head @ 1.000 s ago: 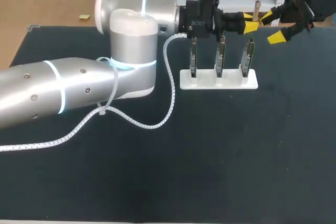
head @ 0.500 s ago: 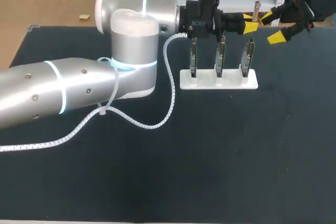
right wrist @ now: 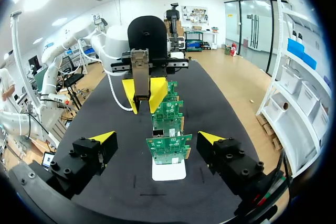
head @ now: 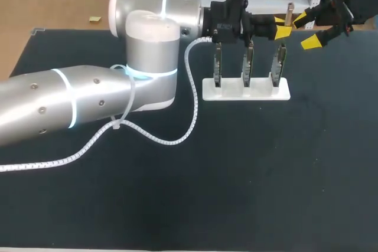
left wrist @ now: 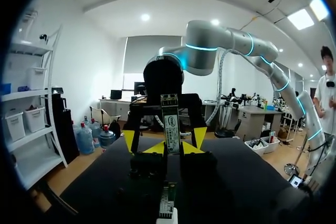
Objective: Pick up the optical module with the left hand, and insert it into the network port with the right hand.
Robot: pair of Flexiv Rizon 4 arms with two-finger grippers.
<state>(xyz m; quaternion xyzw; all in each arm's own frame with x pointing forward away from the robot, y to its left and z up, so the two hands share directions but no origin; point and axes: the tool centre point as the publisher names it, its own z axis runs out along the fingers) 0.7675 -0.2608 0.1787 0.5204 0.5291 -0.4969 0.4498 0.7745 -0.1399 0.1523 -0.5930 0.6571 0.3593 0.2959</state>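
Fingers (left wrist: 155,149) of the left gripper (left wrist: 171,149) pinch the optical module (left wrist: 170,119) upright, right gripper (right wrist: 157,139) splayed open opposite — a misaligned handover could drop it among the circuit boards (right wrist: 169,148).

My L arm (head: 88,95): fat silver-grey shell, glowing cyan rings at joints, small dark screws; white spiral-wrap cable (head: 190,101) zip-tied on, running fwd toward L gripper (head: 282,25), black w/ yellow tips; R gripper (head: 307,29): black blocks w/ round screw heads just behind yellow wedge tips.
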